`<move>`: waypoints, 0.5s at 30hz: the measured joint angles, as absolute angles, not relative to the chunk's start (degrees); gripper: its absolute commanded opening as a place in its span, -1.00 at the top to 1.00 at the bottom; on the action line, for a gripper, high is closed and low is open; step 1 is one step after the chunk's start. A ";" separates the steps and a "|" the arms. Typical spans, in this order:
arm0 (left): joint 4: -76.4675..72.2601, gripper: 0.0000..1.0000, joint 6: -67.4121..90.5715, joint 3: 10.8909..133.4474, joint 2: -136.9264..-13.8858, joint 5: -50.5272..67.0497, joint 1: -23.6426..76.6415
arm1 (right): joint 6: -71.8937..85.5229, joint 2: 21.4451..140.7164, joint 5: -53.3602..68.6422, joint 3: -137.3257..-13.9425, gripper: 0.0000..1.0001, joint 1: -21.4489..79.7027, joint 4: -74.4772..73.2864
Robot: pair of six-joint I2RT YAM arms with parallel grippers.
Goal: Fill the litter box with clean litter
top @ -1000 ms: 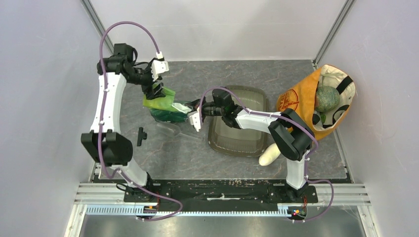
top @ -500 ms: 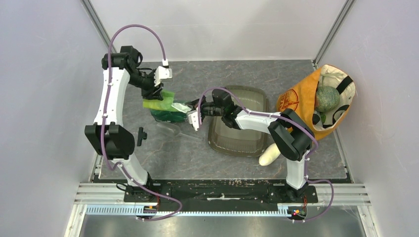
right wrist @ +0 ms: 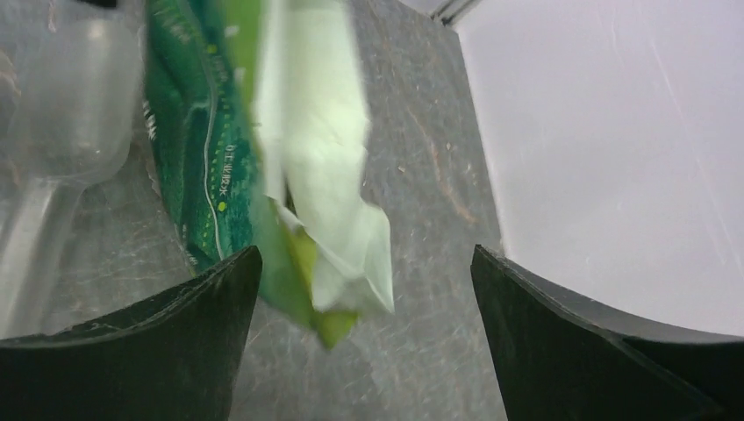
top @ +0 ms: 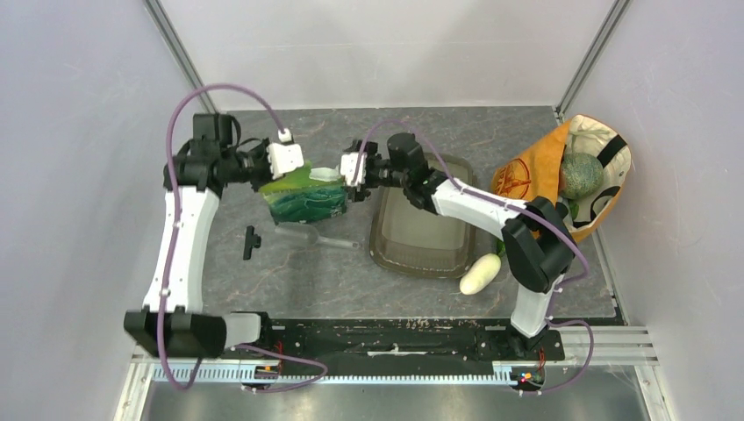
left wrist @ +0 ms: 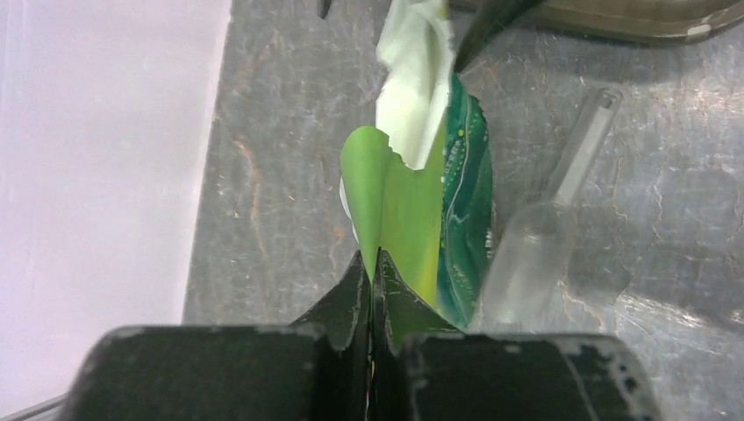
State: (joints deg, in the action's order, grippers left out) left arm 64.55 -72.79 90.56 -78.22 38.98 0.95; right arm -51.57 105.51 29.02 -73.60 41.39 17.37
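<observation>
The litter box (top: 430, 221), a smoky translucent tray, lies at mid-table and holds nothing that I can see. No clean litter shows in any view. A green printed bag (top: 307, 200) stands left of the tray. My left gripper (top: 282, 165) is shut on its light green top edge (left wrist: 379, 210), the jaws pressed together on the film. My right gripper (top: 355, 167) is open at the bag's other top corner. The pale torn flap (right wrist: 338, 184) hangs between its spread fingers (right wrist: 167, 333) without touching them.
A clear plastic scoop (top: 318, 235) lies just in front of the bag, also seen beside it (left wrist: 535, 254). A small black part (top: 252, 242) lies to the left. A white oval vegetable (top: 480, 274) rests by the tray's near corner. An orange fabric bag (top: 561, 180) with a melon stands at the right.
My left gripper shut on the bag's top edge. My right gripper let go of the bag, opened wide and shifted toward the back. The bag now stands more upright.
</observation>
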 measured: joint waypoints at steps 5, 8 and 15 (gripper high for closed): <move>49.98 0.96 -71.92 73.34 -64.20 39.81 0.97 | -36.53 102.85 32.47 -81.43 -0.94 37.28 3.20; 43.83 0.96 -72.34 68.03 -60.97 40.23 0.99 | -23.99 102.04 38.50 -87.88 -0.91 33.78 -5.08; 39.83 0.96 -76.62 66.11 -60.99 41.01 0.93 | -2.92 108.62 46.00 -109.32 -0.70 30.87 -16.86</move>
State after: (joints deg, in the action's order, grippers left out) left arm 39.83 -76.62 66.11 -60.99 41.01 0.93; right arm -2.92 108.62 46.00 -109.32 30.87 -16.86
